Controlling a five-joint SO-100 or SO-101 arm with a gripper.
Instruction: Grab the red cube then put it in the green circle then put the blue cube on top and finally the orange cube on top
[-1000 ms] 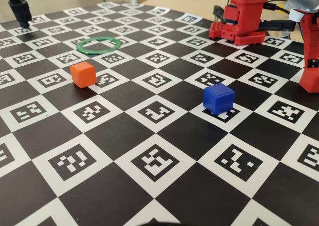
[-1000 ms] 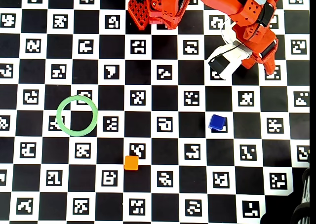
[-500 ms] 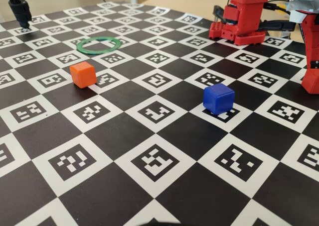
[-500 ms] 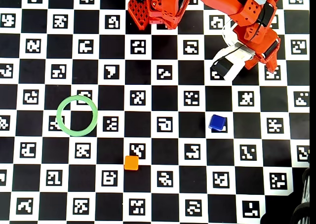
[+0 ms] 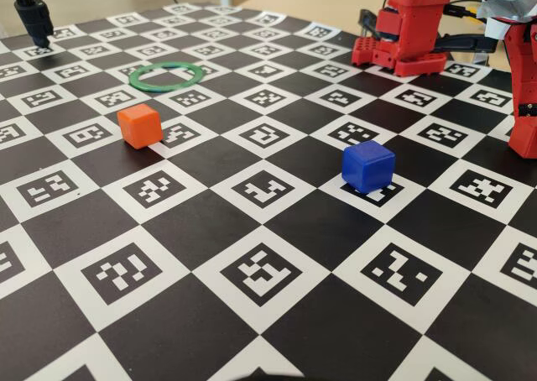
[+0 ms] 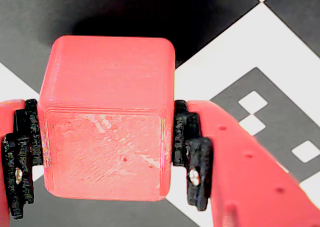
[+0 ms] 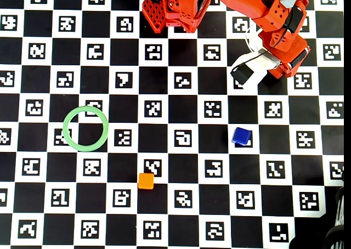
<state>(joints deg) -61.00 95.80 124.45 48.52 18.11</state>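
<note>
The wrist view shows the tool (image 6: 105, 152) closed on the red cube (image 6: 107, 117). The cube fills the centre of that frame. A black ribbed pad (image 6: 192, 157) presses its right face and a second pad presses its left face at the left edge of the frame. Behind the cube lies the checkered worktop (image 6: 260, 42), with one white marker square at right and a dark square at top. Whether the cube is clear of the surface cannot be told from this view.

In the overhead view the red arm (image 7: 274, 18) occupies the upper right of the frame, with its base at upper centre. The cube itself is hidden beneath the arm in this view.

The green circle (image 7: 85, 128) lies flat at left of centre in the overhead view, with nothing inside it. In the fixed view the ring (image 5: 166, 75) appears at upper left.

The blue cube (image 7: 241, 135) rests on the worktop right of centre in the overhead view, well apart from the ring. In the fixed view it (image 5: 367, 166) sits right of centre.

The orange cube (image 7: 146, 181) rests below centre in the overhead view, between the ring and the blue cube but lower in the frame. In the fixed view it (image 5: 139, 126) sits at left, nearer the camera than the ring.
</note>
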